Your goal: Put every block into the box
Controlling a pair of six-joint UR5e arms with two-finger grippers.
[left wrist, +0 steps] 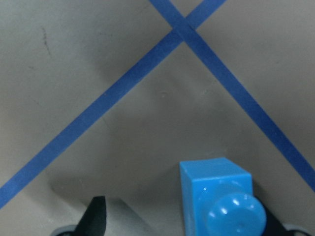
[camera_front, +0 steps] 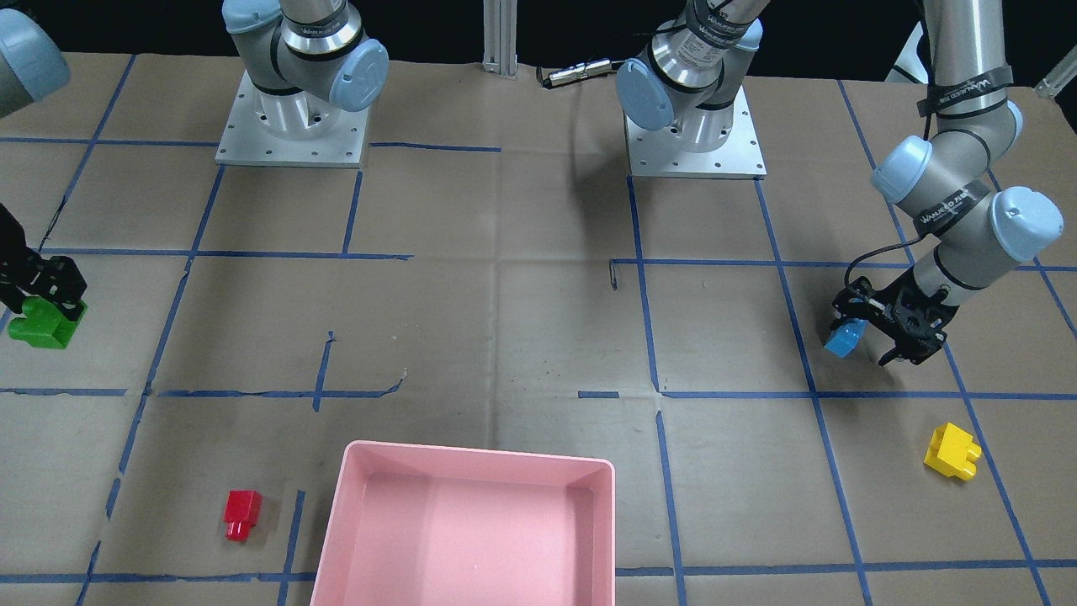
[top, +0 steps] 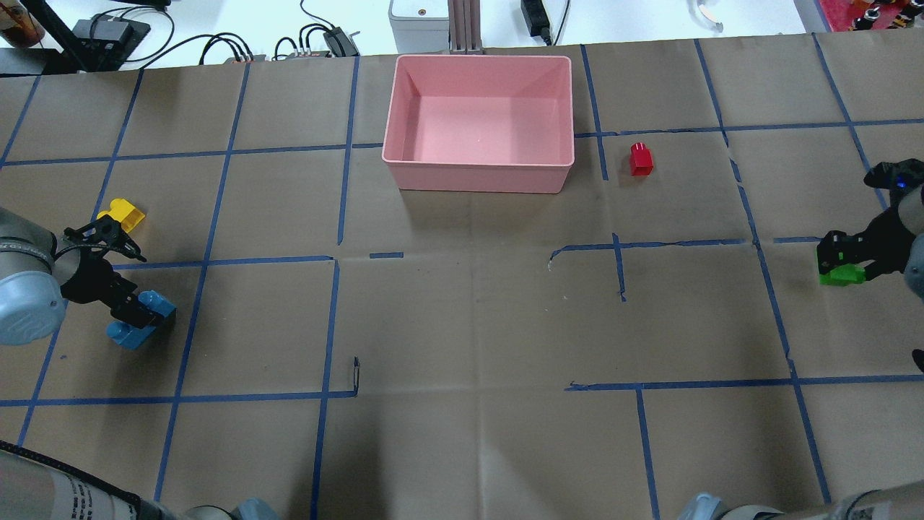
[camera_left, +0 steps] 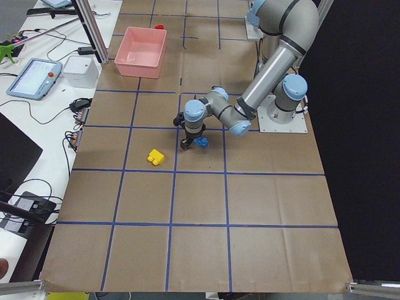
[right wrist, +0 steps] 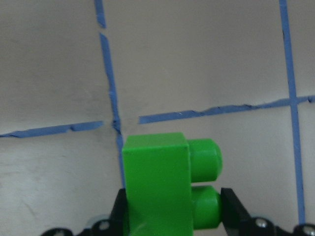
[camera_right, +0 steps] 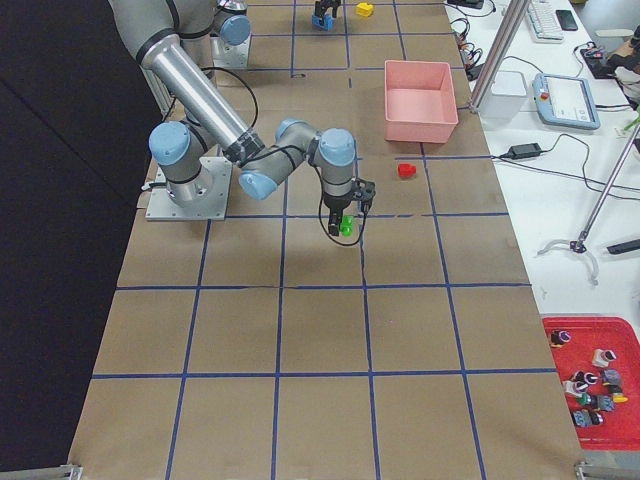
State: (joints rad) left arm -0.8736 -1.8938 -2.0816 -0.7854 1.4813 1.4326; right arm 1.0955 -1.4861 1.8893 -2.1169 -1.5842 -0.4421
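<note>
My left gripper (camera_front: 868, 345) (top: 136, 283) is open, low over the table at my far left. The blue brick (camera_front: 843, 340) (top: 141, 318) (left wrist: 216, 201) lies against one finger; the other finger (left wrist: 97, 216) stands apart from it. My right gripper (camera_front: 46, 296) (top: 843, 261) is shut on the green brick (camera_front: 40, 325) (top: 840, 275) (right wrist: 157, 187) at my far right, well above the table. The yellow brick (camera_front: 952, 451) (top: 124, 214) lies just beyond the left gripper. The red brick (camera_front: 242, 514) (top: 640, 159) lies beside the pink box (camera_front: 480, 459) (top: 476, 167), which holds nothing.
Brown paper with a blue tape grid covers the table. The two arm bases (camera_front: 292, 126) (camera_front: 694, 135) stand on my side. Cables and devices lie beyond the table's far edge (top: 216, 43), behind the box.
</note>
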